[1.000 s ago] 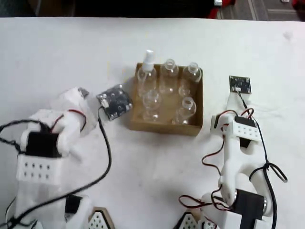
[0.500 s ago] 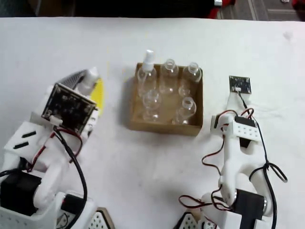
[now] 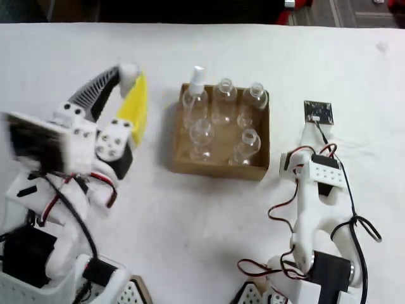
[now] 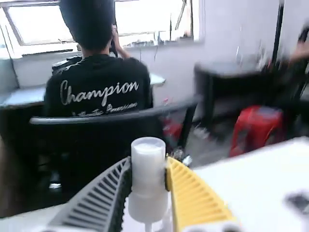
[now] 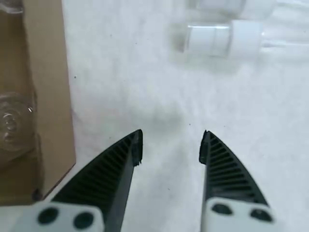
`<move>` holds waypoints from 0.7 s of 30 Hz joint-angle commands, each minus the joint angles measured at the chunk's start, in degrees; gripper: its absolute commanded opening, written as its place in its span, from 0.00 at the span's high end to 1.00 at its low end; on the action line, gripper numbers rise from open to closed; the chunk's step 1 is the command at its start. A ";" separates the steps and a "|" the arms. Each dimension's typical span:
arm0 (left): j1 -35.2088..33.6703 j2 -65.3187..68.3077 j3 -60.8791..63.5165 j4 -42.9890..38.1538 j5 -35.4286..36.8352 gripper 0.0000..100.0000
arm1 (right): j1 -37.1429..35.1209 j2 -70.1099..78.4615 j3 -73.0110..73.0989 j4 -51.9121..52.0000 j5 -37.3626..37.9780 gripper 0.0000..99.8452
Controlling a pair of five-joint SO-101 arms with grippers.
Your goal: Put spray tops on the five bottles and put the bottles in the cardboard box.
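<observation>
High view: The left gripper [image 3: 130, 77] hangs raised above the white table [image 3: 190, 215], at ten o'clock from the cardboard box [image 3: 218, 166], its grey and yellow fingers closed on a white spray top [image 3: 129, 68]. Five clear bottles [image 3: 223, 95] stand in the box. The one in the eleven o'clock corner, the capped bottle [image 3: 194, 102], already wears a sprayer [image 3: 198, 75], and the other four are open-necked. The right arm [image 3: 316, 190] sits at four o'clock from the box.

Left wrist view: The spray top [image 4: 148, 179] stands upright, pinched at its sides between the two ribbed fingers of the left gripper [image 4: 147, 165]. A room lies beyond the table edge.

Right wrist view: The right gripper [image 5: 171, 141] hovers over bare table [image 5: 145, 87], its dark fingers spread wide with nothing between them. The box [image 5: 48, 96] lies just beside one finger, a bottle mouth [image 5: 10, 120] visible inside. Two loose spray tops [image 5: 222, 38] lie on their sides ahead of the fingertips, well apart from them.
</observation>
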State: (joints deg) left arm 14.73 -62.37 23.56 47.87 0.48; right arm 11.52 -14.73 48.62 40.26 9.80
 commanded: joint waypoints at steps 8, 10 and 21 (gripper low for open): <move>4.35 13.32 -0.88 -15.82 16.97 0.98 | -0.31 -0.31 -0.26 -0.84 0.70 0.83; 5.14 16.57 -3.08 -15.38 16.97 0.98 | -0.31 -0.31 -0.26 -1.01 0.70 0.82; 6.20 30.55 -9.67 -13.80 16.88 0.98 | -0.31 -0.31 -0.18 -2.07 0.79 0.82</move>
State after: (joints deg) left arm 20.18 -34.59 17.93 34.33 16.84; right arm 11.52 -14.73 48.62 39.03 9.80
